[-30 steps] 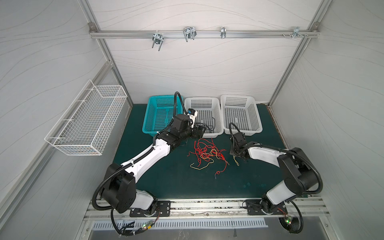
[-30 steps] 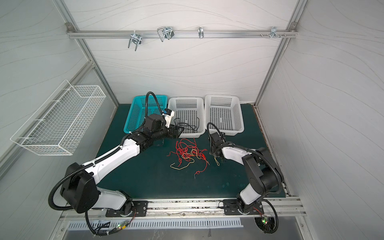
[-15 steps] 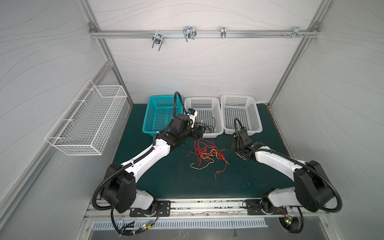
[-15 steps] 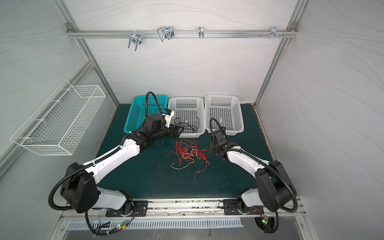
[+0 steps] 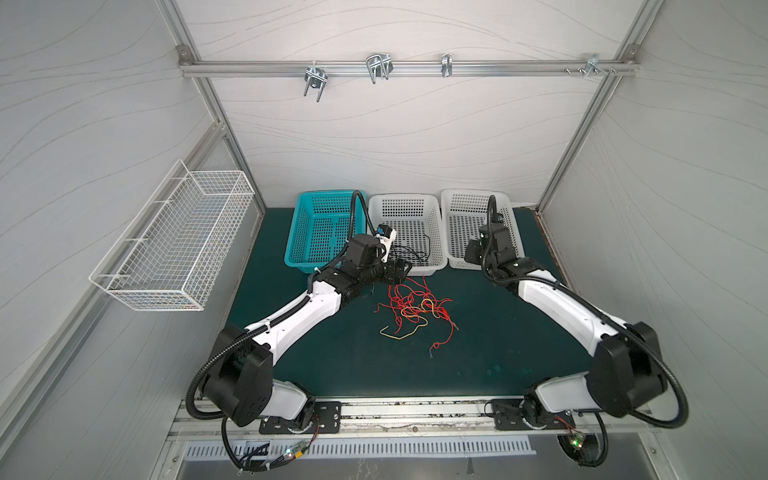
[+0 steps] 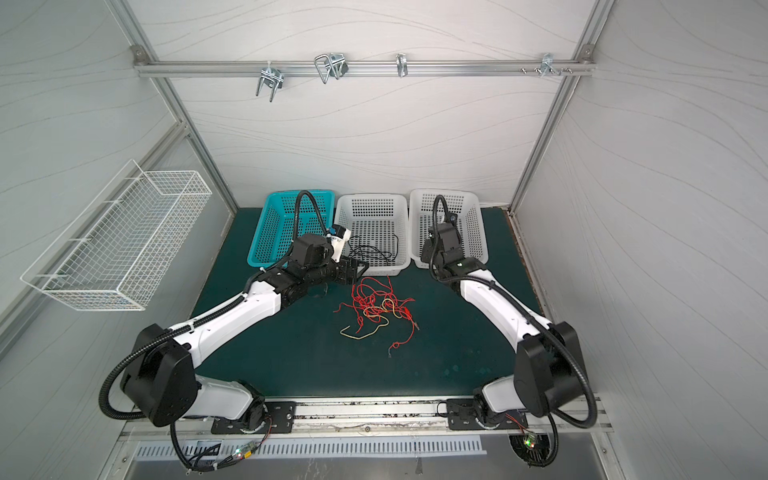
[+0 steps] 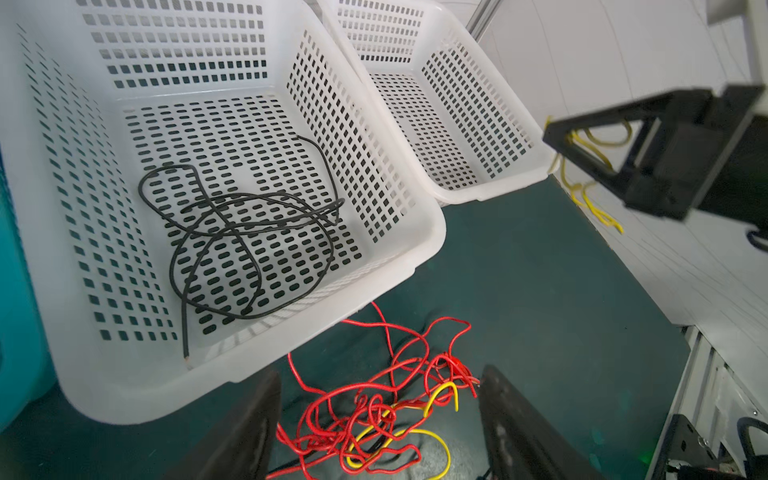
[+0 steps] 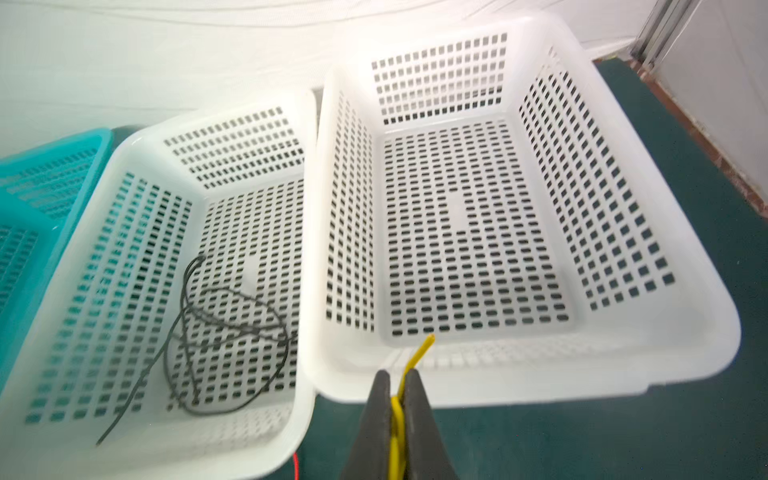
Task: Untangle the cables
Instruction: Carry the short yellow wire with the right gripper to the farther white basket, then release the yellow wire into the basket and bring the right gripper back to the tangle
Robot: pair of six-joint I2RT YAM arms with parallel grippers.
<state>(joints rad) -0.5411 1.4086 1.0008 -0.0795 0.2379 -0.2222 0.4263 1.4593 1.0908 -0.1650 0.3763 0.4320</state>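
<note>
**Top views:** In both top views, a black cable lies loose inside the middle basket. A knot of red cables and a yellow cable sprawls on the green counter just in front of that basket. The left end effector hangs at the basket's front edge, over the knot's rim. The right end effector sits to the basket's right, at the front of the right basket. A teal basket stands on the middle basket's left.

**Left wrist:** The left end effector has its jaws wide apart and holds nothing, framing the red-and-yellow knot just outside the middle basket's front wall. Past the basket's right corner, the right end effector carries a second yellow cable. That cable hangs in the air, apart from the knot.

**Right wrist:** The right end effector has its jaws pinched tight on that second yellow cable, whose tip pokes up before the right basket (no cable shows inside it).

**Progress:** Judged from these pictures, the job looks partly done. The black cable is separated and binned. One yellow cable appears pulled free and ready to be dropped. The red cables and the last yellow one are yet to be parted.
</note>
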